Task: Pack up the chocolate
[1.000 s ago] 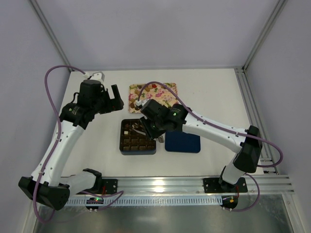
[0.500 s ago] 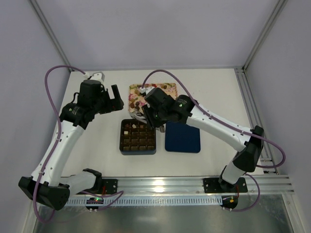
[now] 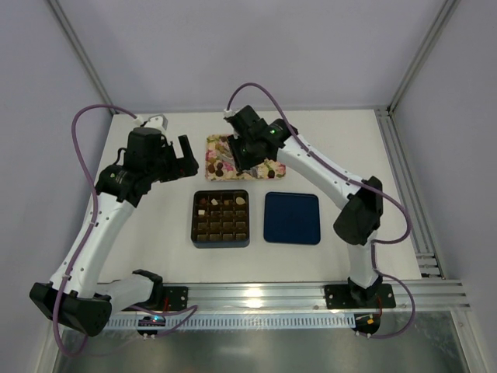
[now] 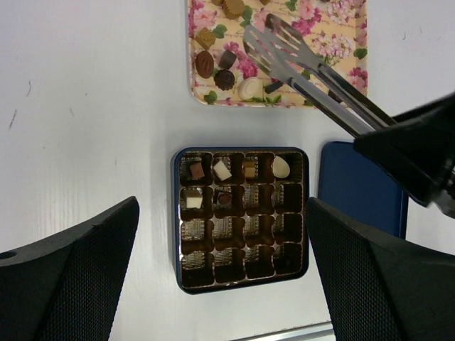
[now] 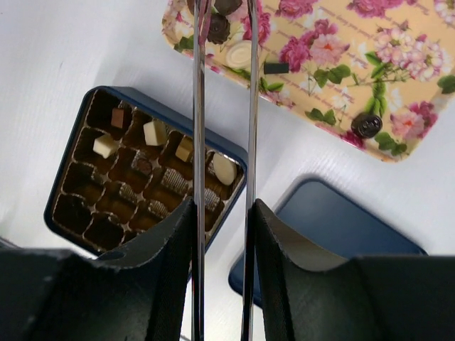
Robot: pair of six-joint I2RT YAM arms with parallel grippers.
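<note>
Loose chocolate (image 4: 213, 67) lies on the left part of a floral tray (image 3: 273, 167), with one dark piece (image 5: 366, 125) farther right. Several pieces (image 4: 222, 169) sit in the top two rows of the dark 4x4 box (image 3: 221, 219). My right gripper (image 3: 242, 151) is shut on metal tongs (image 4: 306, 67), whose blades stand apart over the tray's chocolates; in the right wrist view the tong arms (image 5: 198, 142) run between my fingers (image 5: 170, 234). My left gripper (image 4: 222, 206) hangs open, high above the table, left of and behind the box (image 4: 242, 209), holding nothing.
A flat navy lid (image 3: 292, 218) lies just right of the box. The floral tray (image 4: 334, 42) sits behind both. Metal frame rails (image 3: 404, 179) run along the table's right and near edges.
My right arm has swung back from over the box to over the floral tray, carrying the tongs. The box is now uncovered. The left arm has not moved.
</note>
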